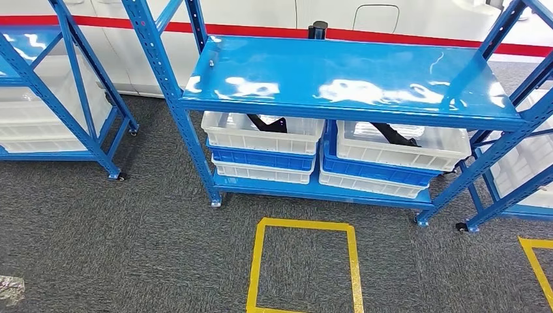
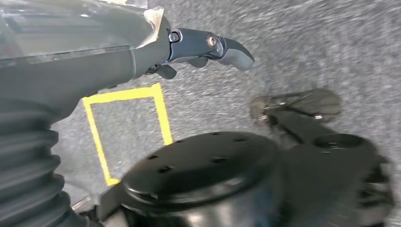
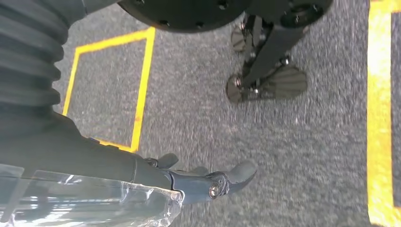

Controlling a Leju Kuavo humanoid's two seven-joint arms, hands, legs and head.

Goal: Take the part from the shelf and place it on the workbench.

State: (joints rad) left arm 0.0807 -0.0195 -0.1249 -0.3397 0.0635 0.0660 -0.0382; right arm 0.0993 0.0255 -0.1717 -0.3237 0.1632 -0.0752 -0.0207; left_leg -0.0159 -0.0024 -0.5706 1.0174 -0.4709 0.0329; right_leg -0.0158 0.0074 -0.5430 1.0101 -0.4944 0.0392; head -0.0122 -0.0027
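A blue metal shelf [image 1: 339, 75] stands ahead of me in the head view. Under its top board sit stacked white and blue bins. A black part [image 1: 267, 123] lies in the upper left white bin [image 1: 261, 138], and another black part [image 1: 394, 134] lies in the upper right white bin [image 1: 401, 153]. Both parts are partly hidden by the top board. My left hand [image 2: 142, 52] hangs over the grey carpet with its fingers apart and nothing in it. My right hand [image 3: 189, 182] hangs the same way, holding nothing.
A yellow tape square [image 1: 305, 267] marks the carpet in front of the shelf, and a second tape corner [image 1: 538, 267] lies to the right. More blue racks with white bins stand at the left [image 1: 52, 98] and right [image 1: 522, 163].
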